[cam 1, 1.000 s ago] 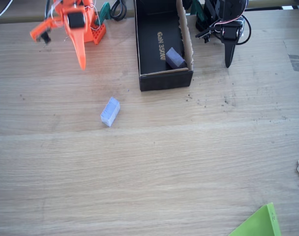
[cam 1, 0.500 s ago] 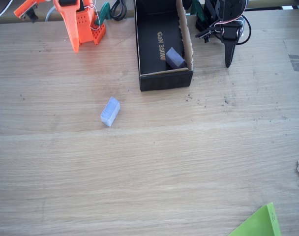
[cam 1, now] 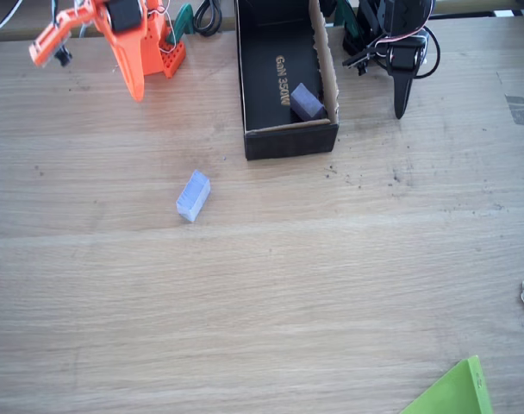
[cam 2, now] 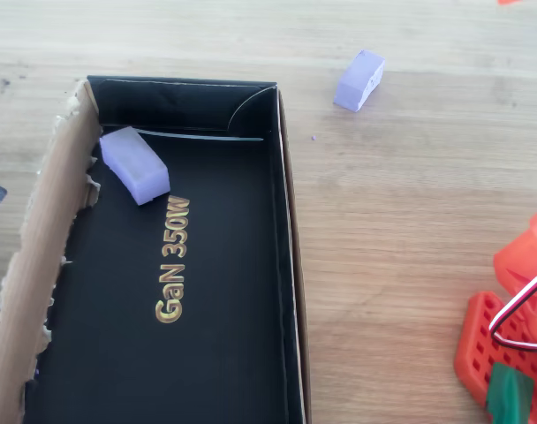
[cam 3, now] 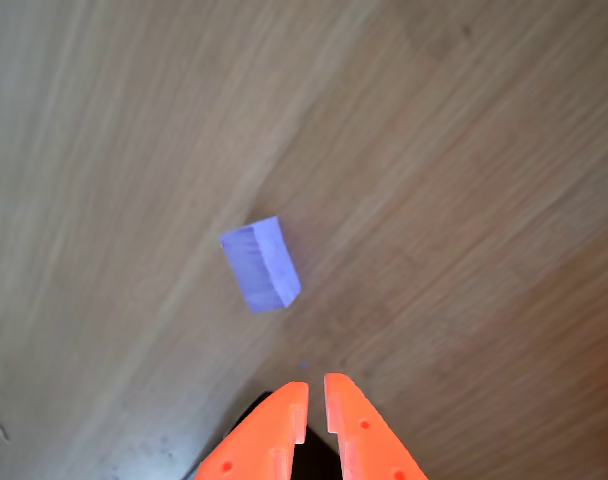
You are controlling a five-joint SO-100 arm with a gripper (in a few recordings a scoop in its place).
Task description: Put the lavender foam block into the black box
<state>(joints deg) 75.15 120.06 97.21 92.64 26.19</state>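
The box [cam 1: 283, 78] is cut off at the table's [cam 1: 331, 285] far edge in the overhead view, so its far end is hidden. A purple block [cam 1: 307, 102] lies inside, in its near corner by the brown wall. The lavender block [cam 1: 193, 195] lies on the open table, well apart from the box. The orange gripper [cam 3: 315, 398], fingers almost pressed together and holding nothing, has swung since half a second ago.

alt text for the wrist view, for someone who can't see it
A small lavender foam block lies alone on a wooden table, seen from above. The tips of the orange gripper poke in from the bottom edge, nearly closed with a thin gap, short of the block and holding nothing.
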